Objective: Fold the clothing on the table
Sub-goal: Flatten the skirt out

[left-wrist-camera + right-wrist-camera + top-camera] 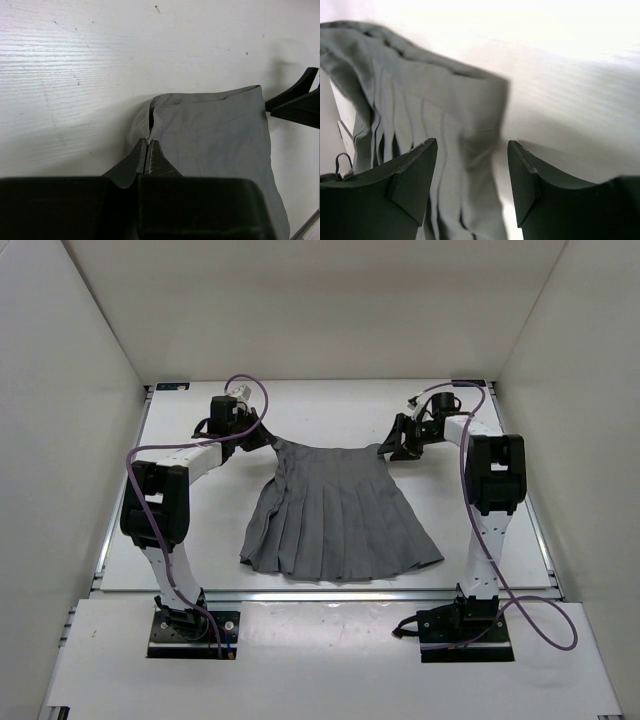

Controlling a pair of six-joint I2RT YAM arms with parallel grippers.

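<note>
On the white table (330,410), toward its middle, the grey clothing (335,515) lies partly lifted, hem toward the near edge; left gripper (148,145) pinches one waistband corner, right gripper (472,144) stands spread beside the other

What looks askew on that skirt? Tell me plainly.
The skirt lies lopsided, its left waistband corner lifted. Its left edge is doubled over on itself, and the waistband corner there puckers up where the left fingers pinch it. The right fingers stand open at the other corner, holding nothing.
</note>
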